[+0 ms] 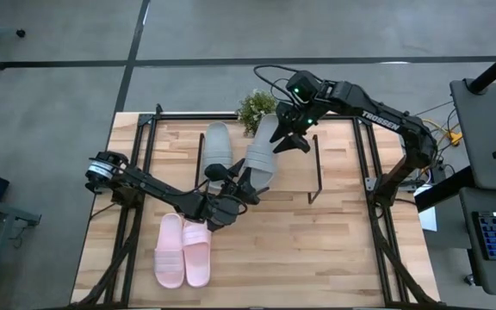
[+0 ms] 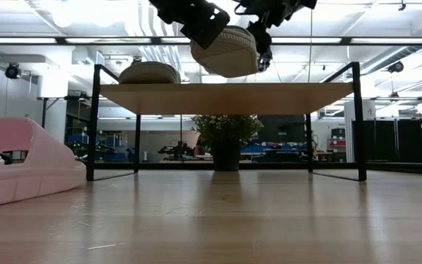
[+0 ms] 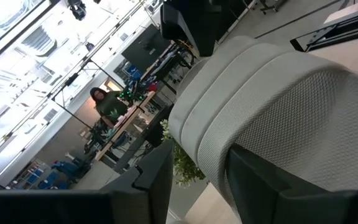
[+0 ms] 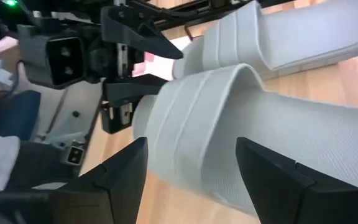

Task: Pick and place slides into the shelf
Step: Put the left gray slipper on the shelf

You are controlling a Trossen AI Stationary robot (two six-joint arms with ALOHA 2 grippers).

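Holding one grey-green slide (image 1: pixel 262 153) in the air above the shelf (image 2: pixel 226 97), only the left gripper grips it. The left gripper (image 1: pixel 241 182) is clamped on the near end; the left wrist view shows its fingers (image 3: pixel 278 186) either side of the strap. The right gripper (image 1: pixel 284 138) is at the far end, its fingers (image 4: pixel 120 180) straddling the strap, and it is not yet closed on it. The low view shows this slide raised clear of the plank and tilted.

The other grey-green slide (image 1: pixel 217 145) already lies on the shelf, just beside the held one. The pink pair (image 1: pixel 182 250) rests on the table (image 1: pixel 334 241), near the front, well apart from the shelf.

Hazards from this state:

- Opposed pull. Once both grip, two arms on one soft slide can stretch or twist it if they move out of step; one grip may slip.
- Uneven release. If one gripper then opens while the slide is tilted and clear of the plank, the free end can swing and drop crooked, or off the edge.
- Side contact. A lateral drift can push the placed slide out of position.
- Plant (image 1: pixel 257 108). It stands near the shelf's far edge, close to the right gripper, and a sweep there can knock it.
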